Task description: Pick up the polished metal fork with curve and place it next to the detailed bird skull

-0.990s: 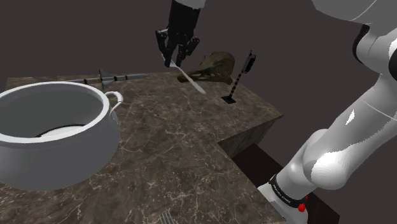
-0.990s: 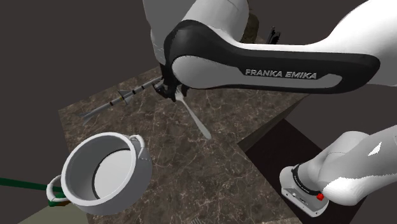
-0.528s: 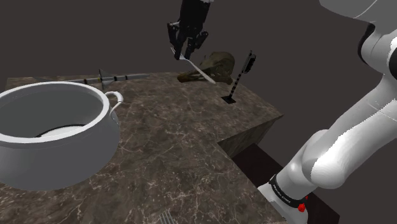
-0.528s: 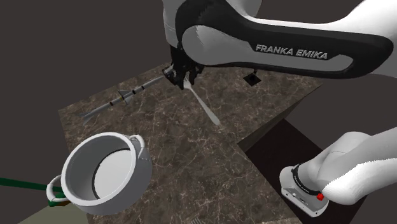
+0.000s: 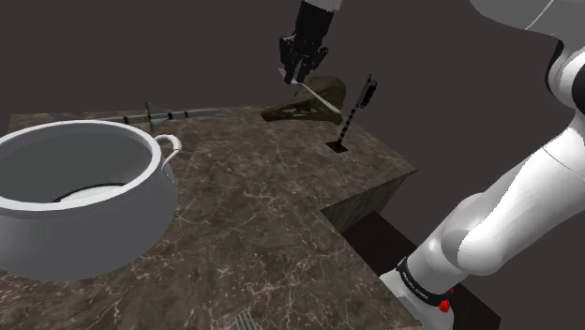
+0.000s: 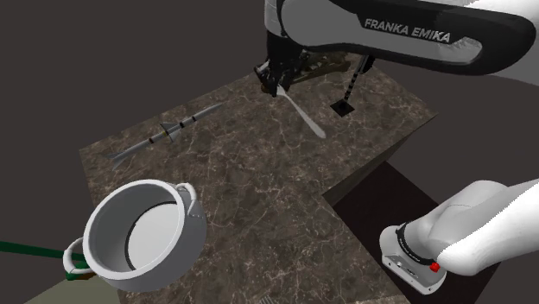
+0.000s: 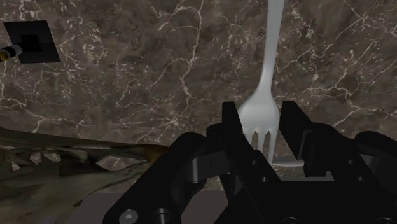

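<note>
**Surface.** We list one counter of dark brown marble with white veins (image 5: 262, 206) (image 6: 242, 173), with a step cut into its near right corner. Plain dark walls close the room behind it.

**Pincer.** The all-black two-finger gripper (image 5: 300, 73) (image 6: 278, 82) (image 7: 261, 118) hangs over the far end of the counter. It is closed narrow on the tined head of the fork.

**Task's thing.** The pale polished metal fork with a curved handle (image 5: 321, 97) (image 6: 307, 118) (image 7: 267, 83) is clasped in the fingers. Its handle slants down and away to the right, just in front of the skull.

**Skull.** The olive-brown bird skull (image 5: 333, 90) (image 7: 76, 156) lies at the far edge.

**Also on the counter:**
- a large grey two-handled pot (image 5: 84, 197) (image 6: 192, 226), near left
- a slim grey dart-like rod (image 5: 150, 116) (image 6: 164, 134), far left
- a black square base with an upright beaded rod (image 5: 339, 147) (image 6: 344, 106) (image 7: 35, 41), right of the skull

**Beside the counter.** The arm's white stand (image 5: 422, 300) (image 6: 415, 259) sits at the near right.
</note>
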Robot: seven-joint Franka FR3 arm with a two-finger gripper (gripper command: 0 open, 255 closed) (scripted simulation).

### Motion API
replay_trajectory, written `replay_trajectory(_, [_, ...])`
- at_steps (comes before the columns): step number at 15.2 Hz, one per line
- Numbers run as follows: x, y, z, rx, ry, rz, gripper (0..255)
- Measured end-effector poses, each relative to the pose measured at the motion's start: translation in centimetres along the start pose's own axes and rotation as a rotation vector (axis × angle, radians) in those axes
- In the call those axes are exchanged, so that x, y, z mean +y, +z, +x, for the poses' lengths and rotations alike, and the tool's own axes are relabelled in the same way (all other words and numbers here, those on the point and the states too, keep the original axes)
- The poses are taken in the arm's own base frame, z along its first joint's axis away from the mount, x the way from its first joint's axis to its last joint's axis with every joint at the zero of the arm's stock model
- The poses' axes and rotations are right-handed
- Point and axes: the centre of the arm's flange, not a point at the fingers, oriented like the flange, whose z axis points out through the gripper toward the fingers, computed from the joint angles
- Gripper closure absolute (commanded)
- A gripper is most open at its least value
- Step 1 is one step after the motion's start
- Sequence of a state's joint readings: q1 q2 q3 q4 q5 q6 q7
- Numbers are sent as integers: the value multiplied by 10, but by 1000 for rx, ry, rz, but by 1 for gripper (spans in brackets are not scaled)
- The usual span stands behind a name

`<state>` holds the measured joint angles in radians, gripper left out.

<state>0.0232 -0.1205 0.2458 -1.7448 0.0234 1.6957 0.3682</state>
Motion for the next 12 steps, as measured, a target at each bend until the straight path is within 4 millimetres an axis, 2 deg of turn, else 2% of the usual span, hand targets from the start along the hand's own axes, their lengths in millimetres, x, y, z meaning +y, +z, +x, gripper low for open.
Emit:
replay_trajectory(5, [63,-2,24,0,0,0,255])
replay_trajectory(8, [101,-4,32,0,0,0,255])
replay_trajectory(10, [113,0,37,0,0,0,255])
replay_trajectory(12, [116,9,38,0,-1,0,255])
